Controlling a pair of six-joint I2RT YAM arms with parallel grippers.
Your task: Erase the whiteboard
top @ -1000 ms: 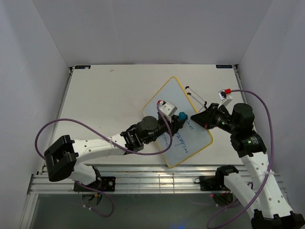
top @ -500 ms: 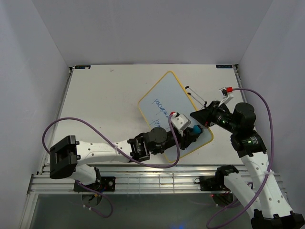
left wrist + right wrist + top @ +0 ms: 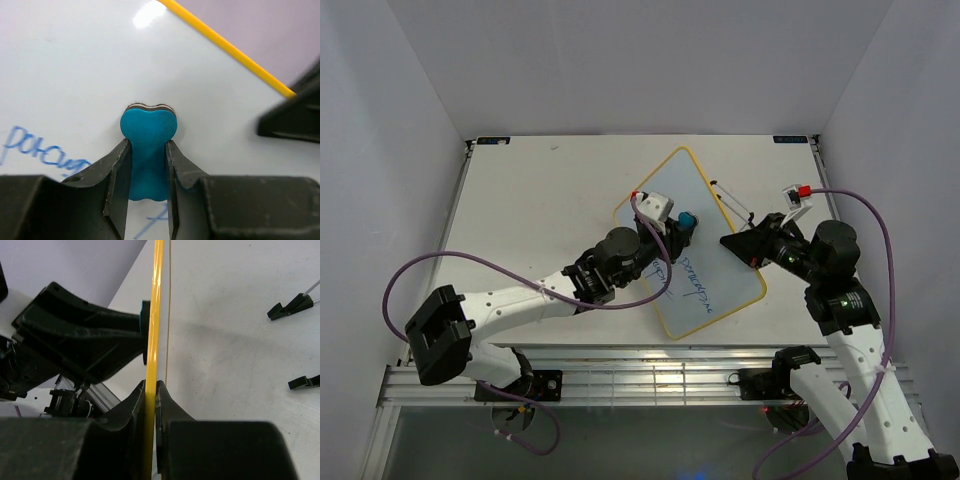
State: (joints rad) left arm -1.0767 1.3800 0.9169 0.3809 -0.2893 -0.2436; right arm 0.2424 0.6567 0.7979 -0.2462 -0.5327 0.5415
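Observation:
The whiteboard (image 3: 710, 285) is held tilted above the table, its white face edged by a thin yellow frame (image 3: 225, 47). Blue handwriting (image 3: 695, 290) runs across its lower half and also shows in the left wrist view as blue handwriting (image 3: 45, 150). My left gripper (image 3: 682, 226) is shut on a small blue eraser (image 3: 148, 145), which is pressed against the board's upper part. My right gripper (image 3: 728, 242) is shut on the board's right edge; the yellow frame (image 3: 157, 305) runs between its fingertips (image 3: 162, 392).
A separate wire stand with black feet lies on the table behind the board's right side, seen up close as black wire feet (image 3: 292, 305). The white table (image 3: 540, 200) stretches left of the board. Grey walls close in the left, back and right sides.
The left gripper has carried the eraser from the board's lower right corner up to its upper part. The right gripper has kept its hold on the edge.

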